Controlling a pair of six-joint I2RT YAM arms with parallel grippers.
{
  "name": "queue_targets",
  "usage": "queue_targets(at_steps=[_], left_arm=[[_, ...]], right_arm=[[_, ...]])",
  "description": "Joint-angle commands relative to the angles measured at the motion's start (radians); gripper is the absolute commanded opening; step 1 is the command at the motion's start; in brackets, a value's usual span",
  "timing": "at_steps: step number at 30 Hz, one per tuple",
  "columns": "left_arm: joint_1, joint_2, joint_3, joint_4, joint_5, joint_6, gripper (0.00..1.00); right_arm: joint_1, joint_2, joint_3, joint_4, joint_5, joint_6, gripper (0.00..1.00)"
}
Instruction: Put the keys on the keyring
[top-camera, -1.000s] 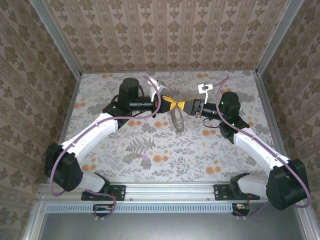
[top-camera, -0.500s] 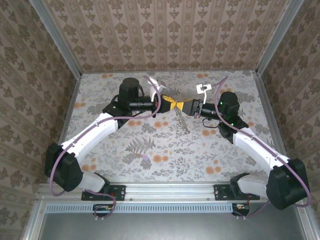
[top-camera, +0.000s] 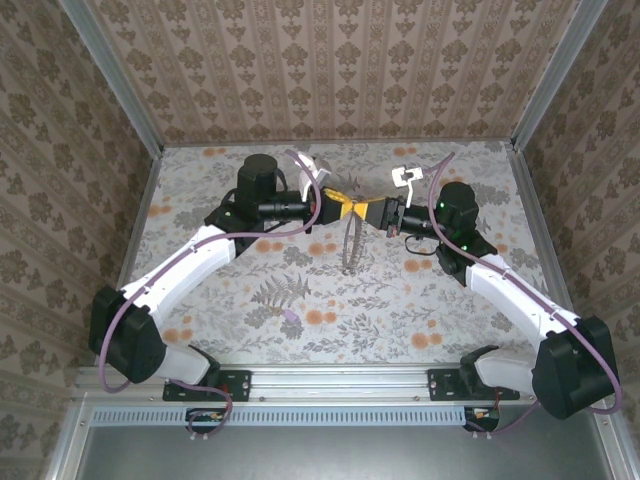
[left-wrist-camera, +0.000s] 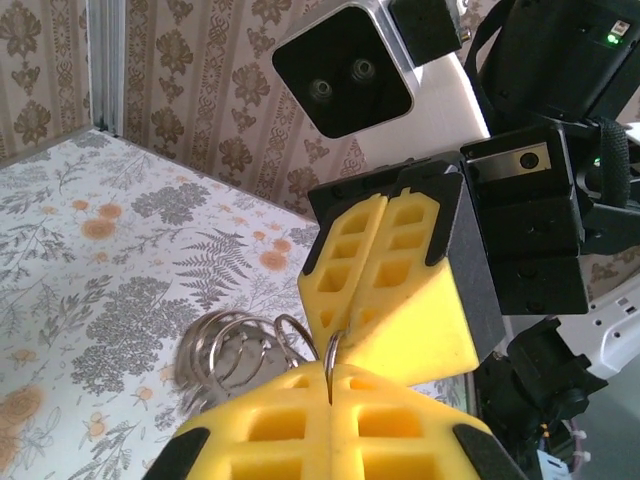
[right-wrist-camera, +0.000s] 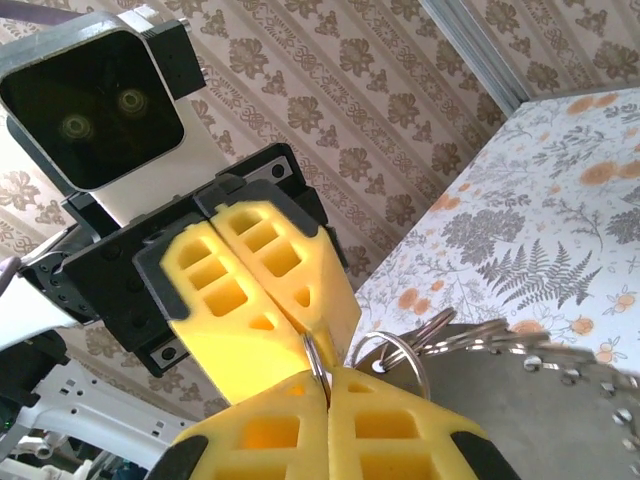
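Room: boxed-in cell, walls (top-camera: 330, 70) covered in brown damask-stripe wallpaper, metal posts in the corners.
Worktop: the worktop (top-camera: 250, 310) has a pale floral print with ferns and orange blossoms. Both arms reach in from the near edge and meet around the middle, toward the back.
Left fingers: the left fingers (left-wrist-camera: 345, 395) are pressed together, with a thin wire pinched right in the seam.
Right fingers: the right fingers (right-wrist-camera: 340, 400) are together too, nipping that same wire from the other side. Yellow tips of both pairs are nose to nose, basically touching.
Keyring: the keyring (right-wrist-camera: 317, 362) is held up off the worktop between the two sets of tips. Only a short arc of dark wire pokes out where they meet.
Keys: the keys (top-camera: 350, 248) dangle below the pinch point as a narrow jagged silvery strip. Up close from the right wrist they're a grey blur with a toothed edge.
Long axis: from above, the strip runs almost straight from the fingertips toward the near edge, top end at the fingers.
Small rings: a few small rings (left-wrist-camera: 235, 350), shiny loops, are bunched just beside the left tips.
Can't tell: whether the bottom end of the strip touches the worktop.
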Motion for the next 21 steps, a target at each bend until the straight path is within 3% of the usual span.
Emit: queue_targets(at_steps=[1,5,8,15,21], left_arm=[[0.003,-0.05,0.035,0.001,-0.066,-0.01,0.3],[0.02,-0.099,0.007,0.015,-0.161,-0.057,0.56],[0.025,-0.128,-0.013,0.034,-0.239,-0.111,0.62],[0.028,-0.138,-0.033,0.083,-0.251,-0.25,0.61],[0.028,-0.118,-0.038,0.19,-0.193,-0.36,0.5]], right_arm=[[-0.012,-0.015,0.034,-0.001,0.019,-0.03,0.0],[-0.025,-0.015,0.027,0.043,0.025,-0.03,0.0],[-0.025,-0.023,0.019,0.083,0.033,-0.037,0.0],[-0.024,-0.089,-0.013,0.164,0.101,-0.097,0.0],[-0.01,-0.095,-0.008,0.258,0.199,-0.087,0.0]])
